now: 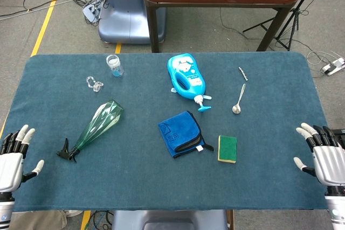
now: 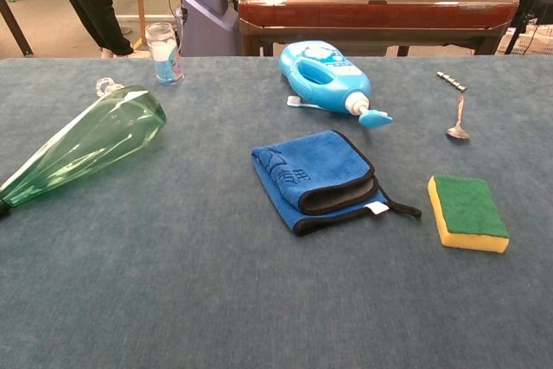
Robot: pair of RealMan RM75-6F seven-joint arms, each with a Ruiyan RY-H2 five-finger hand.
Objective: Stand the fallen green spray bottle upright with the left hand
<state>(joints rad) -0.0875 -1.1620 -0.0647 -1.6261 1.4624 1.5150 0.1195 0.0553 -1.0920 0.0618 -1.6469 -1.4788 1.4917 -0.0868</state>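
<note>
The green spray bottle (image 1: 98, 127) lies on its side on the left part of the blue-covered table (image 1: 161, 187), its wide base toward the far side and its black trigger head (image 1: 67, 151) toward the near left edge. Nothing touches it.

The left hand (image 1: 12, 161) sits at the near left corner, well apart from the bottle, fingers spread and holding nothing. The right hand (image 1: 325, 156) sits at the near right corner, likewise spread and holding nothing. Neither hand shows in the chest view.

Near the table's middle lies a folded blue cloth (image 1: 182, 133), with a green-and-yellow sponge (image 1: 227, 148) just to its right. A blue bottle (image 1: 186, 76) lies on its side toward the far edge. Right of it rest a spoon (image 1: 238, 100) and a small metal piece (image 1: 243, 73), too small to identify. At the far left stand a small clear jar (image 1: 114, 65) and, near it, a clear object (image 1: 94, 84), possibly a glass stopper.
</note>
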